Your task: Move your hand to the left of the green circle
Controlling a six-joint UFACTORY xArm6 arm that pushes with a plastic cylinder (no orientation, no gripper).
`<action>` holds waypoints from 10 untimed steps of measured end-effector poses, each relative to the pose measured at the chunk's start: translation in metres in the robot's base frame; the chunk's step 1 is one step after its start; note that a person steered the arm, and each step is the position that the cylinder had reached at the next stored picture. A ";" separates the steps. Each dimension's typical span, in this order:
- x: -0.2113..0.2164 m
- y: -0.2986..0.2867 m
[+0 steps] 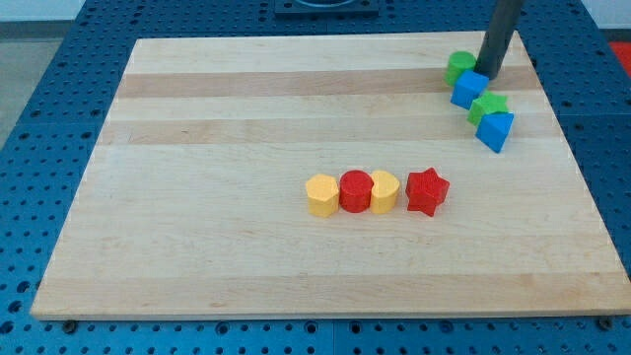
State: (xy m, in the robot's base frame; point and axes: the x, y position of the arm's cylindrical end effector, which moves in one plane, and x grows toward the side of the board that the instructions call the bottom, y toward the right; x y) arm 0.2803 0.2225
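The green circle (pixel 458 67) sits near the board's top right corner. My tip (pixel 490 75) stands just to its right, touching or nearly touching it, right behind a blue cube (pixel 469 89). Below these lie a green star (pixel 488 106) and a second blue block (pixel 495 130), all close together in a diagonal cluster. The rod rises from the tip out of the view's top.
In the board's middle stands a row: a yellow block (pixel 321 195), a red cylinder (pixel 355 190), a yellow block (pixel 384 191) and a red star (pixel 427 190). The wooden board (pixel 197 197) lies on a blue perforated table. The board's right edge is close to the cluster.
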 end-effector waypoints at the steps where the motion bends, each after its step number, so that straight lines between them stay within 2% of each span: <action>1: -0.023 0.007; 2: -0.066 0.020; 3: -0.077 -0.017; 4: -0.067 -0.083; 5: -0.046 -0.114; 6: -0.016 -0.115; 7: -0.003 -0.109; 10: 0.003 -0.079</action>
State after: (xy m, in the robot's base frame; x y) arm 0.2828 0.1433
